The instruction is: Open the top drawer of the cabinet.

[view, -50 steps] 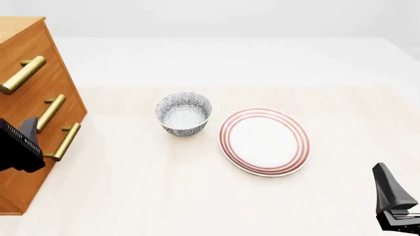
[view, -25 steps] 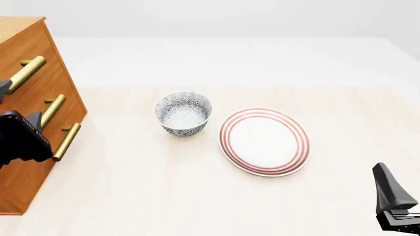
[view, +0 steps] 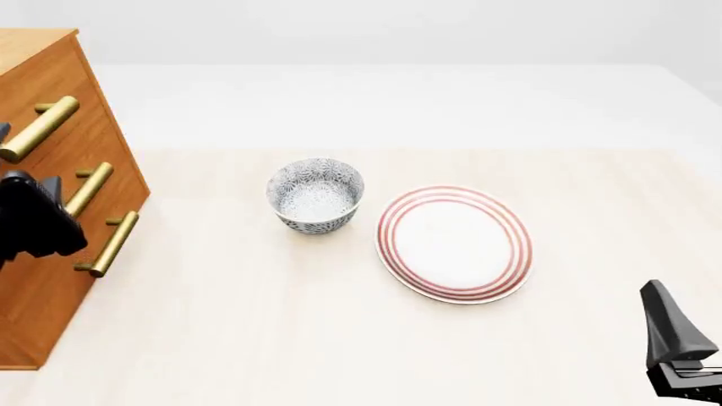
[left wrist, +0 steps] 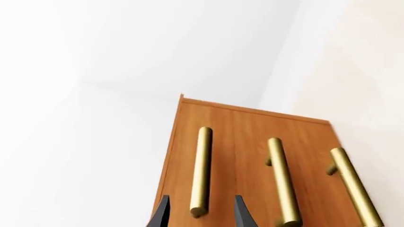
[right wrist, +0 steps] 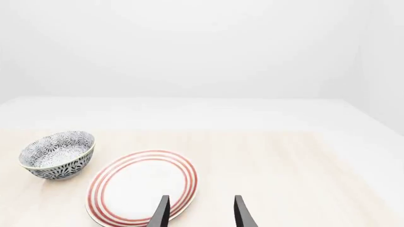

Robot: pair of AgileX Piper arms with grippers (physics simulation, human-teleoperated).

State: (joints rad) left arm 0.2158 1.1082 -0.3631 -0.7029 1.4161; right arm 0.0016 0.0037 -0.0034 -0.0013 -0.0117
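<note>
Three drawers sit flush in the cabinet at the table's left edge, each with a brass bar handle. Top drawer: closed. Left gripper: in front of the cabinet face, jaws spread apart, one fingertip on either side of the near end of the top handle, not clamped on it. Right gripper: low at the near right of the table, jaws apart, holding nothing. Bowl stands just left of the plate
</note>
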